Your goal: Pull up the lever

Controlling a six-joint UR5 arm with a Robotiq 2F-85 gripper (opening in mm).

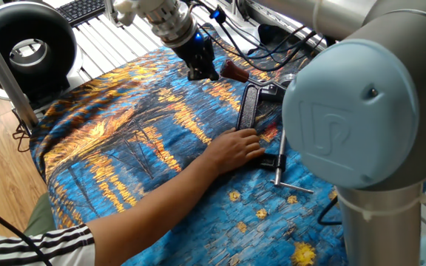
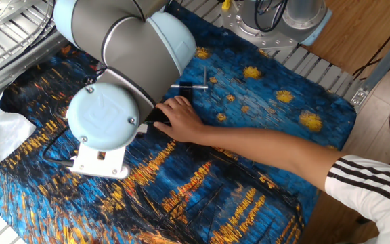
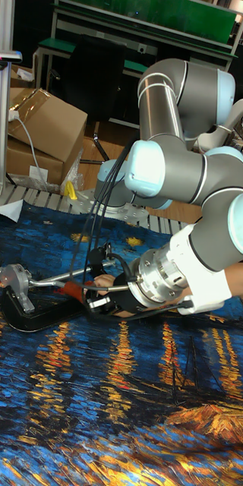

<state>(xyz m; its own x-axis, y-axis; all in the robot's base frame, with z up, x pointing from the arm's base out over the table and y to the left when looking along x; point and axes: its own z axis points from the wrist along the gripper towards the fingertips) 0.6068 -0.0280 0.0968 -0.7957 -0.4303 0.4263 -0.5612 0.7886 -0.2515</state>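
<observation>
The lever's dark red sleeve (image 1: 235,72) juts from the top of the black clamp (image 1: 248,111), which lies flat on the painted cloth. My gripper (image 1: 203,71) hangs just left of that red tip, its black fingers close to it; no gap between them shows. In the tall fixed view the gripper (image 3: 99,298) sits right at the red lever (image 3: 73,289) above the clamp's base (image 3: 34,317). In the other fixed view my own arm hides both lever and gripper. A person's hand (image 1: 235,148) presses on the clamp's lower end.
The clamp's silver threaded rod (image 1: 281,144) with its crossbar lies to the right. The person's forearm (image 1: 146,196) crosses the cloth from the front left. Cables (image 1: 272,41) trail behind the clamp. A black round device (image 1: 24,48) stands at the back left.
</observation>
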